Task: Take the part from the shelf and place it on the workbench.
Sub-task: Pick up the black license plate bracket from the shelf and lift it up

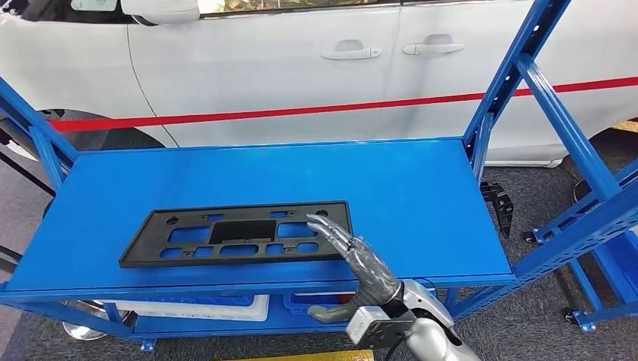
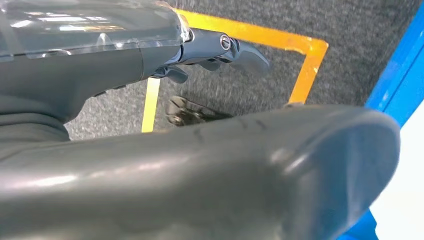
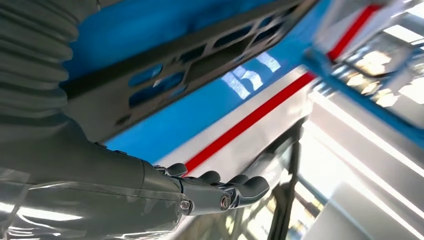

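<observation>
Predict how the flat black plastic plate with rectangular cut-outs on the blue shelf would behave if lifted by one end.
The flat black plastic plate is long, thin and full of openings, so it is probably light and may flex or droop. Lying flat on the blue shelf, it should slide, not roll. The right hand reaches over one end only.
</observation>
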